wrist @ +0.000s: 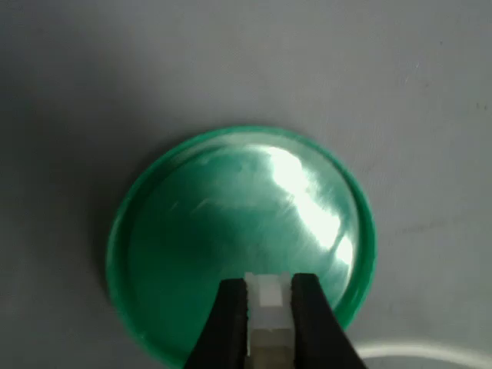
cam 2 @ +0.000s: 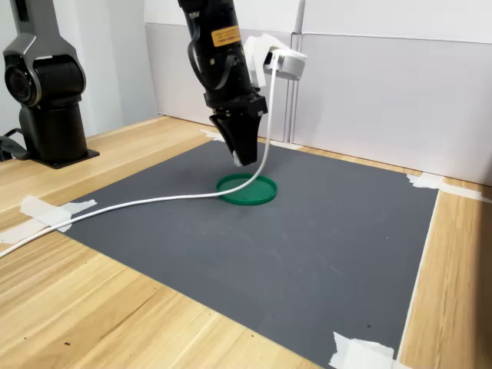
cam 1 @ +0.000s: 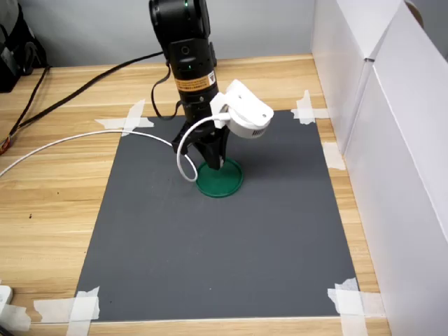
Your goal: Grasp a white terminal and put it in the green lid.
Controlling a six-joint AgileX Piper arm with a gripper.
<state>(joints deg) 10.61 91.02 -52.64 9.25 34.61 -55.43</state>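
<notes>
Gripper point(wrist: 269, 307) jaws are clamped on the white terminal point(wrist: 268, 301) just above the green lid point(cam 1: 221, 180), which sits on the dark mat point(cam 1: 231, 245) taped to the wooden worktop point(cam 1: 49, 203), with a white cable point(cam 2: 138, 202) looping past the lid and white panels point(cam 1: 399, 140) nearby.

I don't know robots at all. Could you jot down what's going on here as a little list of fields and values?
Surface: dark grey mat taped to a wooden table
Gripper: shut on the white terminal, held above the green lid
Green lid: flat on the mat, nothing inside it
Terminal position: over the lid's inner area, near its middle, not yet released
Cable: white cable trailing across the mat
Surroundings: white panels along the first exterior view's right
</notes>
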